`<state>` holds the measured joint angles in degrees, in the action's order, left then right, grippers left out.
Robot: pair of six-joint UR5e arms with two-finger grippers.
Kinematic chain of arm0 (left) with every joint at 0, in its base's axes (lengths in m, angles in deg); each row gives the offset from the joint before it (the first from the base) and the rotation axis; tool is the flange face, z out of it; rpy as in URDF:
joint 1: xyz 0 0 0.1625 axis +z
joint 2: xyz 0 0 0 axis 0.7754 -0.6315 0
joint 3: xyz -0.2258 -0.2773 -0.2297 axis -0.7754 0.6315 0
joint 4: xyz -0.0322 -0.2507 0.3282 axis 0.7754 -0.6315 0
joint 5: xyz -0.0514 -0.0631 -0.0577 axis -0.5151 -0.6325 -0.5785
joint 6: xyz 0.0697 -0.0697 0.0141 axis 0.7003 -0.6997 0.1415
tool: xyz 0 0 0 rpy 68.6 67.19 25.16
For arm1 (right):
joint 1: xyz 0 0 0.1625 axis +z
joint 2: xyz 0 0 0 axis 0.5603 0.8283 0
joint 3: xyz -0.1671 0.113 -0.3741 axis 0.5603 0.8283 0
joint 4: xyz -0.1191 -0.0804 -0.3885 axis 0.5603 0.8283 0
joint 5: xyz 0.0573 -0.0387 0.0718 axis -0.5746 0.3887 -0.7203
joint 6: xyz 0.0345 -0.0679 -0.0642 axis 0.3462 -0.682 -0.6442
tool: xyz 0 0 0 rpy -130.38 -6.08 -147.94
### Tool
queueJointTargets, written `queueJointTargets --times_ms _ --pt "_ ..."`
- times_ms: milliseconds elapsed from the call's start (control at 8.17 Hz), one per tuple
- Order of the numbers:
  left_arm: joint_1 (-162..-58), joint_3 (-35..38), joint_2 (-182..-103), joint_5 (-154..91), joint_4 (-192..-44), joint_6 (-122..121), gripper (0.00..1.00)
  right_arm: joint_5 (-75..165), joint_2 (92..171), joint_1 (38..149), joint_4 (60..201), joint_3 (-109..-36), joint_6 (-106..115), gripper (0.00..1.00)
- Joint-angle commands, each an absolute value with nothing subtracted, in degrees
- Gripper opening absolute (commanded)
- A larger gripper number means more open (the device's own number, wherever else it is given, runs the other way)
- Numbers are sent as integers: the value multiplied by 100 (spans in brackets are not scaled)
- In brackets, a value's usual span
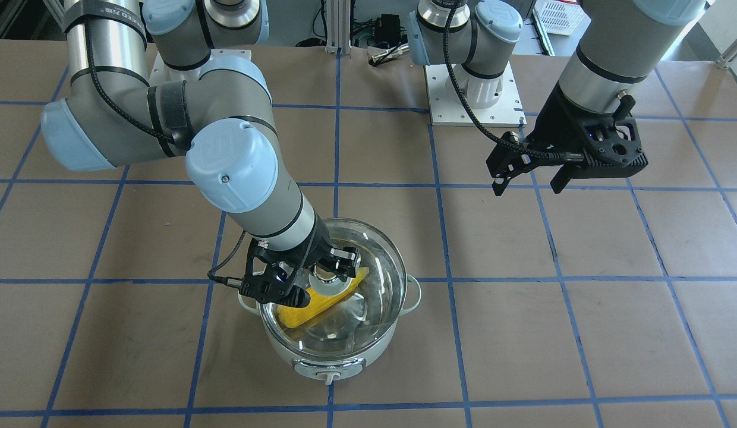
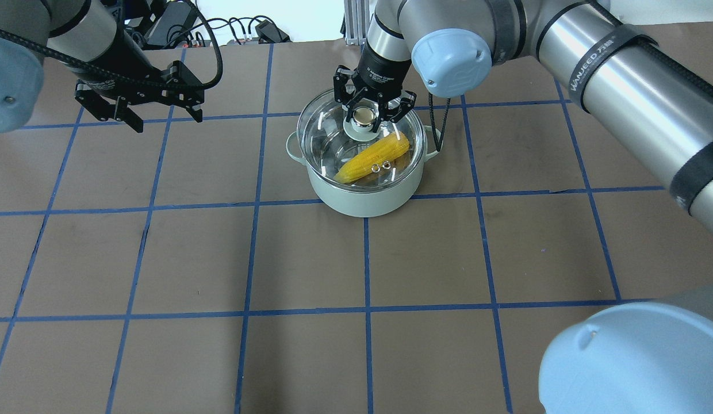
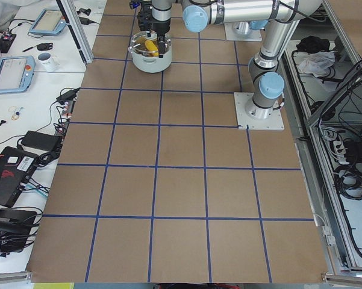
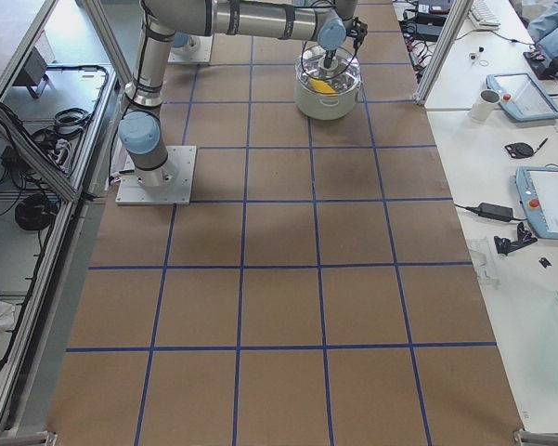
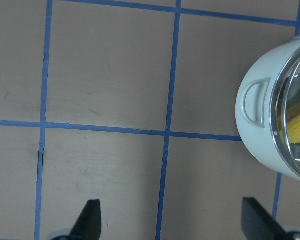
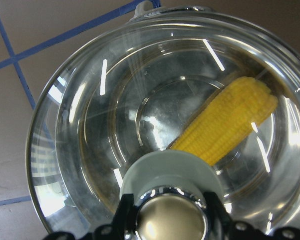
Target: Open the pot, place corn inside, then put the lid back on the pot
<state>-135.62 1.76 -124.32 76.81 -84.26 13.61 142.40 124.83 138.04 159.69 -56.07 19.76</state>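
The pale mint pot stands on the table a little right of centre, with the yellow corn lying slantwise inside it. The clear glass lid covers the pot's mouth. My right gripper comes down from above, and its fingers are shut on the lid's knob. The corn shows through the glass in the right wrist view. My left gripper is open and empty, hovering above the table to the left of the pot.
The brown table top carries a blue tape grid. The two arm bases stand on the robot's side. Side benches with tablets and a mug lie beyond the table's edges.
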Motion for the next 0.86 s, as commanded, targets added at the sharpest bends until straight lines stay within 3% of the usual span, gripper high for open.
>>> queueJointTargets --times_ms 0,367,735 --pt "-13723 215 -12447 7746 -8441 1376 100 14275 12477 13805 15939 -5642 1950 7" --pt "-13724 224 -12394 7949 -8424 1428 100 14319 12486 13805 15939 -5642 1976 10" --pt "-13724 233 -12385 7922 -8406 1446 100 14319 12477 13805 15966 -5651 2090 44"
